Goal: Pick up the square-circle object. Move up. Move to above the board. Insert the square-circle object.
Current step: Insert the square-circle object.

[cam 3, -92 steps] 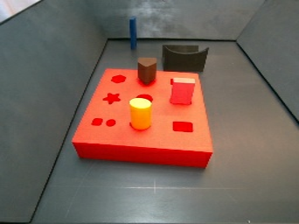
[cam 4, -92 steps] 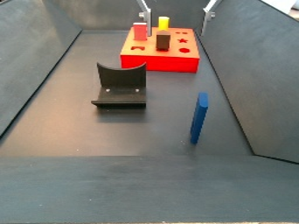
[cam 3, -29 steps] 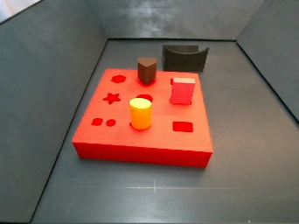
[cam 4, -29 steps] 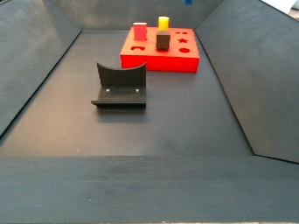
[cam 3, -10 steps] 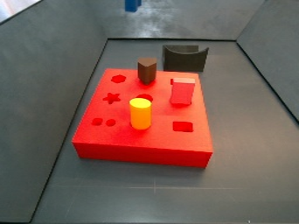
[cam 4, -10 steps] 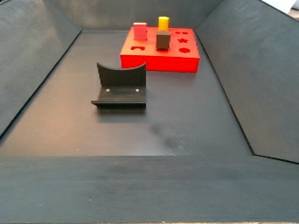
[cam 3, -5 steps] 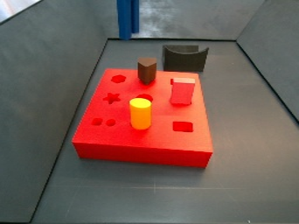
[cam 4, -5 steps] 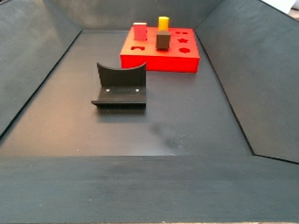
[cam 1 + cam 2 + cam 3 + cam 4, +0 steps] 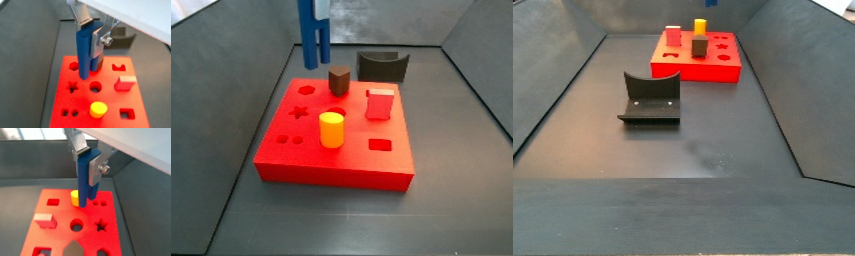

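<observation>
My gripper (image 9: 91, 31) is shut on the square-circle object (image 9: 86, 51), a slim blue piece like two joined posts, and holds it upright. Both wrist views show it hanging above the board (image 9: 109, 100), a flat red block with shaped holes; it also shows in a wrist view (image 9: 84, 180) between my silver fingers (image 9: 97, 170). In a side view the blue piece (image 9: 313, 35) hangs above the board's (image 9: 358, 160) far left part, its lower end clear of the top. A silver fingertip of the gripper shows at that frame's top edge.
On the board stand a yellow cylinder (image 9: 331, 130), a brown pentagonal peg (image 9: 339, 80) and a red square block (image 9: 380, 104). The dark fixture (image 9: 651, 98) stands on the grey floor beside the board (image 9: 698, 60). Grey walls enclose the floor.
The blue piece has come down into a side view: one second ago only its tip showed at the top, and now most of its length hangs over the board.
</observation>
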### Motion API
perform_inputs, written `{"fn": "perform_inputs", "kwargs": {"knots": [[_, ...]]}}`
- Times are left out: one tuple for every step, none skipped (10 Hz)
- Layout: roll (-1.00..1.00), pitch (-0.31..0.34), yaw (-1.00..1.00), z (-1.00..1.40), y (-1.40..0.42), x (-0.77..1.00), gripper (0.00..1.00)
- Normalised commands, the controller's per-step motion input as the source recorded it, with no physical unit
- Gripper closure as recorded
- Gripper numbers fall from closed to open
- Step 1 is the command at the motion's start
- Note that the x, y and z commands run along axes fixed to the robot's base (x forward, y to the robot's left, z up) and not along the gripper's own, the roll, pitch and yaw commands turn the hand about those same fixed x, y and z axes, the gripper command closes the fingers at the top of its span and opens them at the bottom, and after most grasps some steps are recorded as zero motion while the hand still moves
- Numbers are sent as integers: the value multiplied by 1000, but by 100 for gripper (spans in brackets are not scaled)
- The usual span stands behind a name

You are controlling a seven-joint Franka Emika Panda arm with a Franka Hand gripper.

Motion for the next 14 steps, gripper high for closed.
{"fn": "perform_inputs", "kwargs": {"knots": [[0,0,-834,-34,-206,-40,100],[0,0,-966,-74,-94,0,100],[-36,-47,-1000,-243,-17,0,100],[-79,-93,-1000,-360,-17,0,100],[-101,-146,-974,-420,-31,-11,100],[-103,-154,-966,-434,-40,-20,100],[-40,-57,-969,-183,-54,0,100],[0,-3,-914,-3,-117,0,100],[0,-6,-829,-9,-183,-51,100],[0,-20,-711,-86,-197,-229,100],[0,-60,-617,-163,-206,-314,100],[0,-66,-383,-191,-111,-57,100],[67,-43,-194,-240,-129,-160,100],[116,-33,-46,-260,-131,-214,100]]}}
